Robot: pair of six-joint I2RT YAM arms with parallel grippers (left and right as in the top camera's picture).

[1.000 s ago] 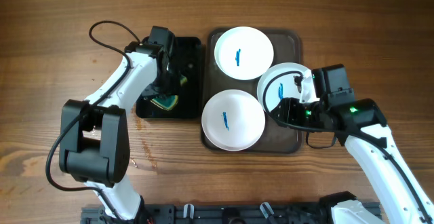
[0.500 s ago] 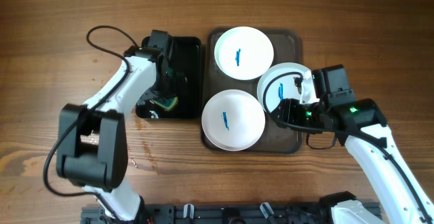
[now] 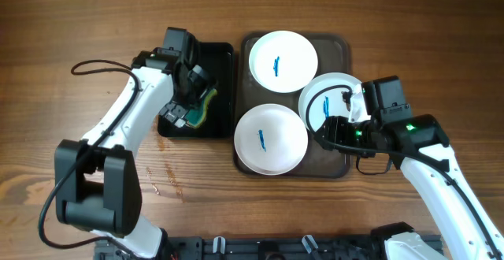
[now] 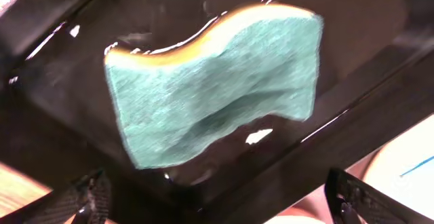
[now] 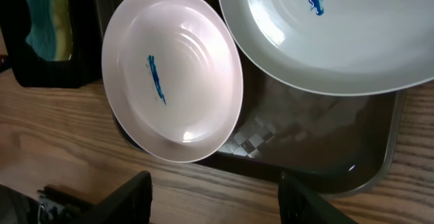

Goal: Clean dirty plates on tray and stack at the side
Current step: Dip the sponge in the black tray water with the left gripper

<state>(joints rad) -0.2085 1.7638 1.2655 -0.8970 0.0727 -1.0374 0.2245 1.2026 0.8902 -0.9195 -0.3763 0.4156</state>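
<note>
Three white plates with blue smears lie on the brown tray [image 3: 335, 52]: a back plate [image 3: 283, 61], a front plate [image 3: 270, 139] and a right plate [image 3: 324, 94] half hidden under my right arm. My right gripper [image 3: 329, 131] is open and empty over the tray's front right part. In the right wrist view its fingers [image 5: 220, 203] frame the front plate [image 5: 169, 75], and the right plate [image 5: 339, 34] overlaps that plate's edge. My left gripper [image 3: 187, 94] is open above a green and yellow sponge [image 3: 202, 106]. In the left wrist view the open fingers [image 4: 220, 200] sit just short of the sponge [image 4: 217, 95].
The sponge lies in a small glossy black tray [image 3: 224, 55] left of the brown tray, wet inside [image 4: 380, 20]. The two trays stand close together. Bare wooden table [image 3: 394, 24] surrounds them. A black cable [image 3: 102, 67] loops from my left arm.
My left arm has swung its elbow out to the left and its gripper has risen and turned, so more of the sponge shows. The right arm and plates have not moved.
</note>
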